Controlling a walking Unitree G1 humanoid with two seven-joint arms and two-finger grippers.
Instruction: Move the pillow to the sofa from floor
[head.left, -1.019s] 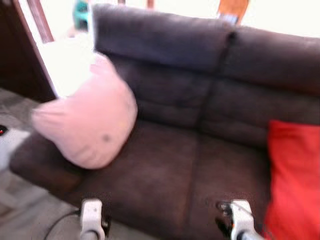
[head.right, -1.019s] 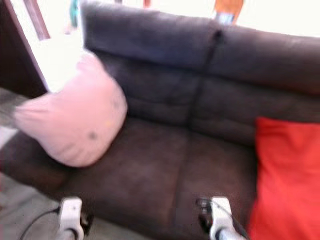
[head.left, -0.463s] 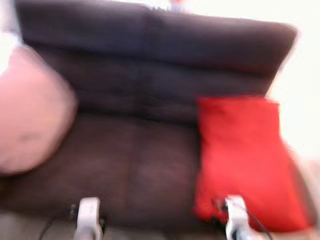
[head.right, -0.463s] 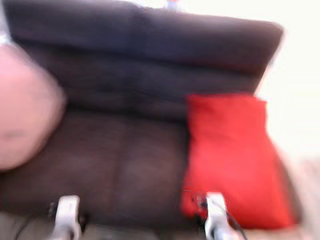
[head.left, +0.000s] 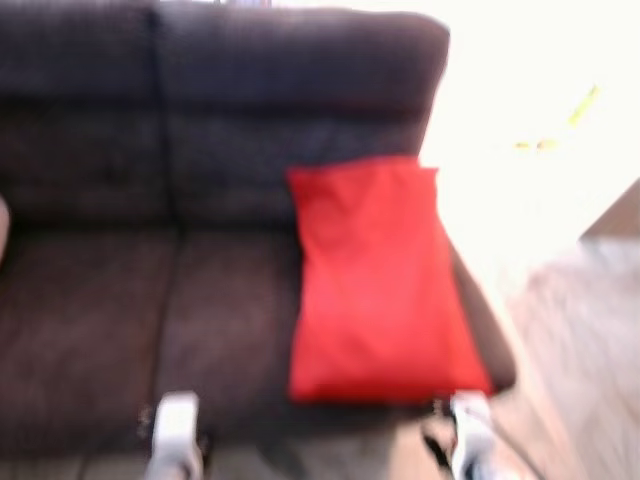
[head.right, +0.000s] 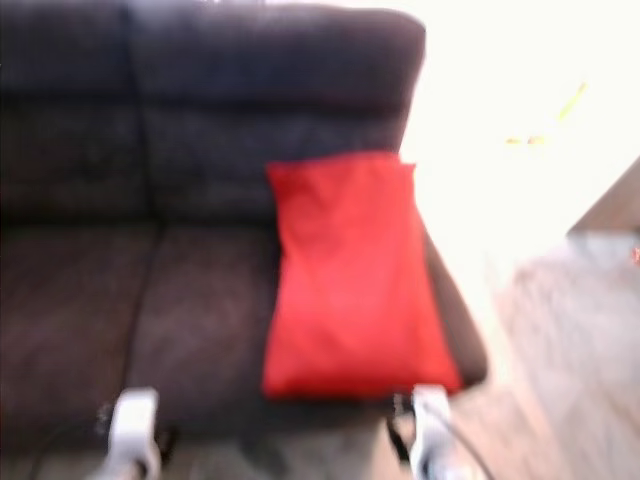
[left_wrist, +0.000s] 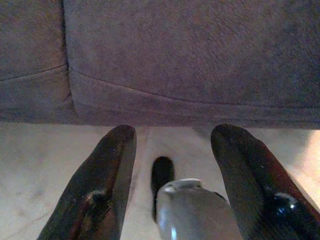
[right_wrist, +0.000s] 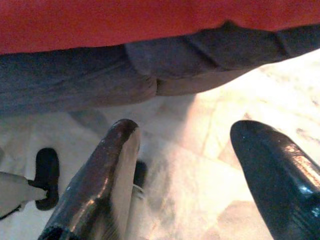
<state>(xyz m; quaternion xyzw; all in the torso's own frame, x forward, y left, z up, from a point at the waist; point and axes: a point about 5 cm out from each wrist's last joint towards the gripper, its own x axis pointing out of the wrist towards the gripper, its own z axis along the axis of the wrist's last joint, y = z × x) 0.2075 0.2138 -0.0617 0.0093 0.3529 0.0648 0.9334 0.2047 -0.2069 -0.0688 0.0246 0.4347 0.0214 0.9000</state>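
Currently both arms hang low by the dark sofa (head.left: 200, 300), left gripper (left_wrist: 172, 150) and right gripper (right_wrist: 187, 150) spread wide and empty; red pillow (head.left: 375, 280) already lies on the seat; risk: blurred view, fingers snagging the sofa front.

A pillow (head.left: 375, 280) leans against the backrest at the sofa's (head.left: 200, 200) right end.

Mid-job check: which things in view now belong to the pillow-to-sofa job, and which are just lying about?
Job:
- red pillow, already lying on the seat, leaning on the backrest
- dark sofa
- left gripper, open, empty, low before the sofa front
- right gripper, open, empty, below the red pillow's edge

Lying about:
- pale floor
- pink cushion edge, too little to judge
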